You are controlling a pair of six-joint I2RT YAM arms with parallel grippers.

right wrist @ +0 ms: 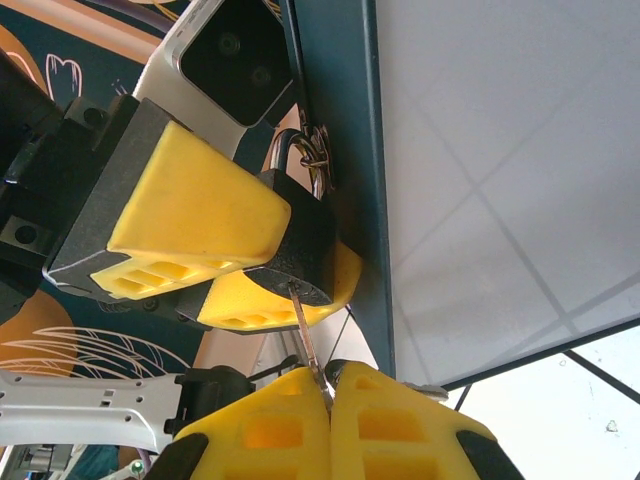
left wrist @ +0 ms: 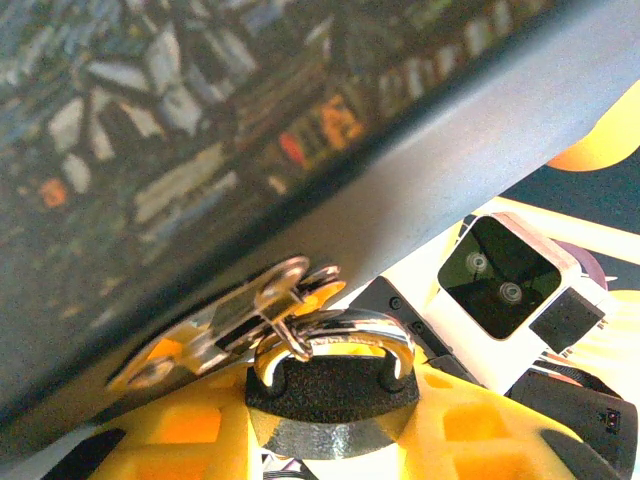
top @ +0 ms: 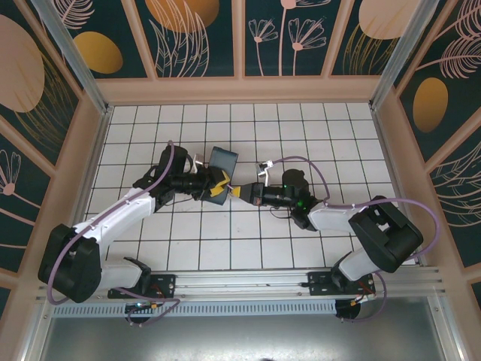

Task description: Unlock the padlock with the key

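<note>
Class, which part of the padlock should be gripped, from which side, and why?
Grip the padlock across its flat body faces, from the side away from the box: the shackle hangs on the box's hasp, and the keyhole end must stay free for the key.

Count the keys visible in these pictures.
1: a thin key pinched in the right tool, its tip at the base of the padlock. More keys may be hidden behind the tool.

padlock body looked grainy matt black, shackle was polished bright metal, key dull grey metal, tool pads matt yellow plastic
</note>
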